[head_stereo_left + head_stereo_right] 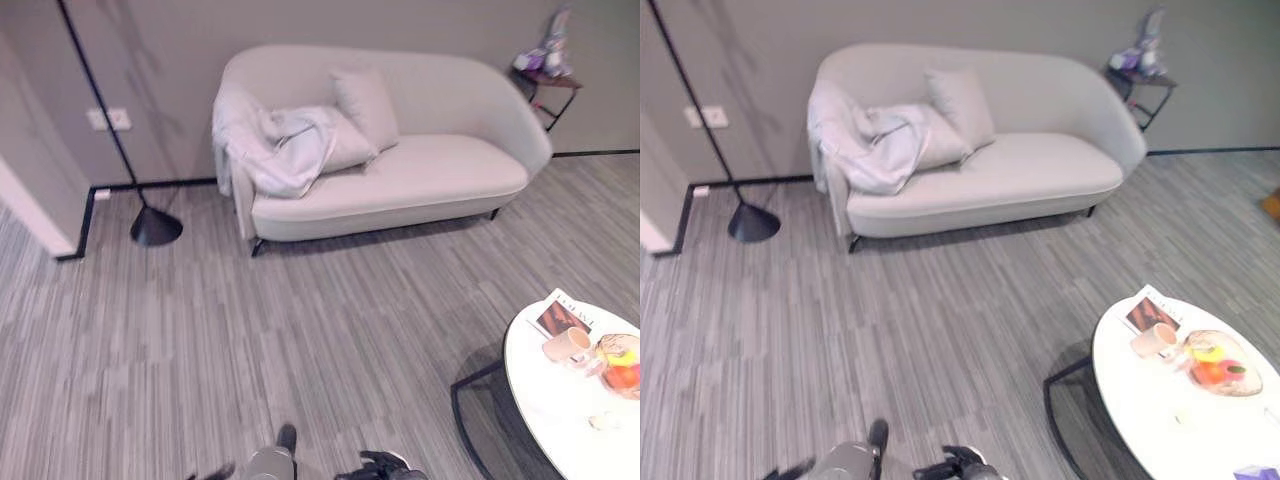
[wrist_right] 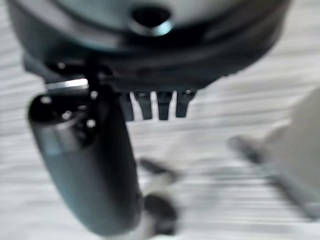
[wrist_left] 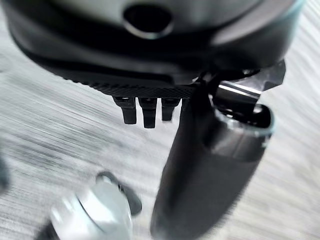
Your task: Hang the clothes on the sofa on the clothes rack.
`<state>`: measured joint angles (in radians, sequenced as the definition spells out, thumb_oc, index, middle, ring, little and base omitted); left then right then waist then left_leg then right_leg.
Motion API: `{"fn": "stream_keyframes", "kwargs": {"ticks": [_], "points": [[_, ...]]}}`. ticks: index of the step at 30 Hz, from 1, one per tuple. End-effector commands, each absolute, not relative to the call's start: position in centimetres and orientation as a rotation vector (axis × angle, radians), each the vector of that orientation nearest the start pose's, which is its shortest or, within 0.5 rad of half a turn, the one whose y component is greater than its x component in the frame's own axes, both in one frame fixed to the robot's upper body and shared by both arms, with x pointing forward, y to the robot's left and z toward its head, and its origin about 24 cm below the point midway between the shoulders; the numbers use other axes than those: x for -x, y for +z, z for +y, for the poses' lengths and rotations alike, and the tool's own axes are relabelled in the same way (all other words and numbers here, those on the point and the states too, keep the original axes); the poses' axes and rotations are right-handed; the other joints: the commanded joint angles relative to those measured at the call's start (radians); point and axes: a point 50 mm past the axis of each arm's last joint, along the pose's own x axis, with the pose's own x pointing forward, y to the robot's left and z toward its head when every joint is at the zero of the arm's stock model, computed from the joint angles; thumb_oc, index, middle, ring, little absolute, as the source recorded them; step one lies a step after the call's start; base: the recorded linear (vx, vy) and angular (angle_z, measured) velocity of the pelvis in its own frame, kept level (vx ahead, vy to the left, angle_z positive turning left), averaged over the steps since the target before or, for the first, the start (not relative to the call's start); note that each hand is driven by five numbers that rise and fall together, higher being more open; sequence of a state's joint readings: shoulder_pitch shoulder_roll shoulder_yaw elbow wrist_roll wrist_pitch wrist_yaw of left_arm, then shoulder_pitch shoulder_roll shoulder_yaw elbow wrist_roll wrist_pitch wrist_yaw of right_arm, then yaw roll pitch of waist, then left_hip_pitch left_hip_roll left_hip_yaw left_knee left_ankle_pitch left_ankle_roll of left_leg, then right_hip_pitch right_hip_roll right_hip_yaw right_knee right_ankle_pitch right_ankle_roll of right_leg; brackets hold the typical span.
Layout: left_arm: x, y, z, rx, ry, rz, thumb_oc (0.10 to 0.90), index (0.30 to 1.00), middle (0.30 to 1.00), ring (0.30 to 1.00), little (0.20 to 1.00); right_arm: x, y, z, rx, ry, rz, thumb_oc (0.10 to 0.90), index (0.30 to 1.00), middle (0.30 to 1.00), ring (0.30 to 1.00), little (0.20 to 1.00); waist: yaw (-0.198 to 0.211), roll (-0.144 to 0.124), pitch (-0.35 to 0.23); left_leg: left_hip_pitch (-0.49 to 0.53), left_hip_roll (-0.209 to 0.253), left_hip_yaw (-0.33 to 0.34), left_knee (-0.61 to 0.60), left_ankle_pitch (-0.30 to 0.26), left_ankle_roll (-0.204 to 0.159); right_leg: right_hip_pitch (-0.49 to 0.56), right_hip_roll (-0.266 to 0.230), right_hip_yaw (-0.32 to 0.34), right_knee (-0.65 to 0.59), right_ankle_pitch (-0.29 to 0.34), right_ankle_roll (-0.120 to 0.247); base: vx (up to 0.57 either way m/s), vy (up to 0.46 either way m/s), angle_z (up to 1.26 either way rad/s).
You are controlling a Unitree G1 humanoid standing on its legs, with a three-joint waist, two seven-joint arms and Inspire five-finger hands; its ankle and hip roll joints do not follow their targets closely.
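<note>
A pale grey garment (image 1: pixel 285 145) lies crumpled on the left end of a light grey sofa (image 1: pixel 440 175), with part of it draped over the armrest. Beside it a cushion (image 1: pixel 365 105) leans on the sofa's back. The sofa stands against the far wall, some way across the floor from me. My left hand (image 3: pixel 210 170) hangs low over the wood-pattern floor, fingers straight and thumb out, with nothing in it. My right hand (image 2: pixel 90 165) is held the same way over the floor, also holding nothing.
A thin black pole with a cone-shaped base (image 1: pixel 155 226) stands left of the sofa, by a wall corner. A round white table (image 1: pixel 560 410) at the near right carries a cup (image 1: pixel 566 344), a magazine and a fruit bowl. A small dark side table (image 1: pixel 545 82) stands behind the sofa's right end.
</note>
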<state>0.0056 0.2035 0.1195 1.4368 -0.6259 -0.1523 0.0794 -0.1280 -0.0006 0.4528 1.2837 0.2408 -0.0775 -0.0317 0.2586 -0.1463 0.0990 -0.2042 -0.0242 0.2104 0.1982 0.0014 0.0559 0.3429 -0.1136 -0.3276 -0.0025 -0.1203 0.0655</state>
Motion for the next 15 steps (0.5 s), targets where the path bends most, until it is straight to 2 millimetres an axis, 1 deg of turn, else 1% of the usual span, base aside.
{"fn": "stream_keyframes", "kwargs": {"ticks": [1, 2, 3, 4, 5, 6, 7, 8, 9, 10, 11, 12, 13, 14, 15], "points": [[-7.0, -16.5, 23.6, 0.263, 0.653, 1.123, 0.800, 0.900, 0.900, 0.900, 0.900, -13.2, -16.1, -14.8, 0.180, 0.144, 1.096, 0.800, 0.900, 0.900, 0.900, 0.900, 0.020, 0.032, -0.051, -0.024, 0.048, -0.014, -0.270, 0.233, -0.093, -0.002, 0.084, 0.031, -0.037, -0.032, 0.009, 0.42, 0.257, -0.05], [-7.3, -16.3, 24.2, 0.185, 0.601, 1.121, 0.800, 0.900, 0.900, 0.900, 0.900, -12.8, -16.2, -15.4, 0.140, 0.096, 1.108, 0.800, 0.900, 0.900, 0.900, 0.900, 0.011, 0.014, -0.077, 0.004, 0.027, 0.009, -0.284, 0.202, -0.076, -0.019, 0.051, 0.035, 0.034, 0.010, 0.042, 0.42, 0.257, -0.08], [-7.3, -16.3, 24.2, 0.185, 0.601, 1.121, 0.800, 0.900, 0.900, 0.900, 0.900, -12.8, -16.2, -15.4, 0.140, 0.096, 1.108, 0.800, 0.900, 0.900, 0.900, 0.900, 0.012, 0.014, -0.078, 0.004, 0.027, 0.010, -0.284, 0.201, -0.075, -0.019, 0.050, 0.036, 0.035, 0.009, 0.043, 0.51, 0.369, -0.10], [-8.3, -16.0, 24.8, 0.113, 0.544, 1.101, 0.800, 0.900, 0.900, 0.900, 0.900, -13.0, -16.2, -16.2, 0.098, 0.032, 1.103, 0.800, 0.900, 0.900, 0.900, 0.900, 0.002, 0.005, -0.078, 0.037, 0.008, 0.025, -0.285, 0.158, -0.050, -0.077, 0.004, 0.024, 0.200, 0.067, 0.086, 0.24, 0.190, -0.16], [-8.3, -16.0, 24.8, 0.113, 0.544, 1.101, 0.800, 0.900, 0.900, 0.900, 0.900, -13.0, -16.1, -16.2, 0.098, 0.032, 1.103, 0.800, 0.900, 0.900, 0.900, 0.900, 0.003, 0.004, -0.078, 0.037, 0.008, 0.026, -0.285, 0.158, -0.050, -0.078, 0.002, 0.025, 0.202, 0.065, 0.086, 0.53, 0.485, -0.12], [-9.8, -15.6, 25.0, 0.001, 0.454, 1.087, 0.800, 0.900, 0.900, 0.900, 0.900, -14.5, -15.6, -17.2, 0.064, -0.049, 1.057, 0.800, 0.900, 0.900, 0.900, 0.900, -0.041, 0.016, -0.051, 0.139, -0.023, 0.028, -0.285, 0.068, -0.003, -0.202, -0.084, -0.002, 0.532, 0.233, 0.155, 0.40, 0.386, -0.09], [-10.5, -15.4, 25.0, -0.030, 0.428, 1.076, 0.800, 0.900, 0.900, 0.900, 0.900, -15.4, -15.2, -17.4, 0.061, -0.067, 1.025, 0.800, 0.900, 0.900, 0.900, 0.900, -0.062, 0.026, -0.032, 0.174, -0.029, 0.022, -0.285, 0.044, 0.009, -0.236, -0.124, -0.024, 0.624, 0.290, 0.167, 0.39, 0.385, 0.22], [-10.6, -15.4, 25.0, -0.029, 0.428, 1.076, 0.800, 0.900, 0.900, 0.900, 0.900, -15.5, -15.2, -17.4, 0.061, -0.068, 1.024, 0.800, 0.900, 0.900, 0.900, 0.900, -0.062, 0.029, -0.034, 0.172, -0.025, 0.022, -0.285, 0.045, 0.009, -0.237, -0.119, -0.024, 0.620, 0.294, 0.166, 0.35, 0.201, 0.56], [-11.4, -15.1, 24.9, -0.035, 0.406, 1.047, 0.800, 0.900, 0.900, 0.900, 0.900, -16.9, -14.4, -17.8, 0.085, -0.090, 0.959, 0.800, 0.900, 0.900, 0.900, 0.900, -0.094, 0.053, -0.012, 0.227, -0.017, 0.009, -0.285, 0.003, 0.015, -0.303, -0.180, -0.080, 0.745, 0.248, 0.146, 0.55, 0.064, 0.76], [-12.8, -14.7, 24.2, -0.037, 0.363, 0.980, 0.800, 0.900, 0.900, 0.900, 0.900, -20.3, -11.9, -19.0, 0.170, -0.099, 0.783, 0.800, 0.900, 0.900, 0.900, 0.900, -0.136, 0.081, 0.019, 0.282, -0.005, -0.029, -0.285, -0.032, -0.009, -0.382, -0.171, -0.119, 0.572, 0.148, 0.097, 0.86, -0.152, 0.54], [-11.7, -15.3, 23.4, -0.022, 0.345, 1.020, 0.800, 0.900, 0.900, 0.900, 0.900, -23.8, -8.5, -20.7, 0.309, -0.125, 0.615, 0.800, 0.900, 0.900, 0.900, 0.900, -0.152, 0.092, 0.035, 0.321, 0.013, -0.042, -0.285, -0.076, -0.046, -0.428, -0.200, -0.127, 0.240, 0.169, 0.093, 0.90, -0.431, 0.33], [-11.1, -15.5, 23.4, -0.006, 0.372, 1.041, 0.800, 0.900, 0.900, 0.900, 0.900, -25.1, -6.4, -20.9, 0.407, -0.095, 0.513, 0.800, 0.900, 0.900, 0.900, 0.900, -0.168, 0.084, 0.042, 0.360, 0.024, -0.074, -0.285, -0.110, -0.072, -0.447, -0.213, -0.046, 0.028, 0.254, 0.123, 0.79, -0.466, 0.23], [-11.0, -15.5, 23.5, -0.001, 0.383, 1.045, 0.800, 0.900, 0.900, 0.900, 0.900, -25.3, -5.6, -21.2, 0.443, -0.089, 0.473, 0.800, 0.900, 0.900, 0.900, 0.900, -0.182, 0.081, 0.046, 0.390, 0.034, -0.098, -0.285, -0.135, -0.082, -0.469, -0.220, 0.027, -0.047, 0.301, 0.144, 0.48, -0.250, 0.51], [-11.1, -15.5, 23.5, -0.001, 0.383, 1.045, 0.800, 0.900, 0.900, 0.900, 0.900, -25.3, -5.6, -21.2, 0.443, -0.089, 0.474, 0.800, 0.900, 0.900, 0.900, 0.900, -0.181, 0.080, 0.045, 0.389, 0.032, -0.097, -0.285, -0.134, -0.081, -0.469, -0.221, 0.028, -0.051, 0.305, 0.144, 0.52, -0.221, 1.01], [-10.7, -15.5, 23.9, 0.005, 0.416, 1.053, 0.800, 0.900, 0.900, 0.900, 0.900, -25.4, -4.2, -21.5, 0.498, -0.065, 0.404, 0.800, 0.900, 0.900, 0.900, 0.900, -0.203, 0.064, 0.041, 0.437, 0.046, -0.129, -0.285, -0.165, -0.095, -0.508, -0.232, 0.128, -0.072, 0.363, 0.171, 0.48, -0.205, 1.06]]}}
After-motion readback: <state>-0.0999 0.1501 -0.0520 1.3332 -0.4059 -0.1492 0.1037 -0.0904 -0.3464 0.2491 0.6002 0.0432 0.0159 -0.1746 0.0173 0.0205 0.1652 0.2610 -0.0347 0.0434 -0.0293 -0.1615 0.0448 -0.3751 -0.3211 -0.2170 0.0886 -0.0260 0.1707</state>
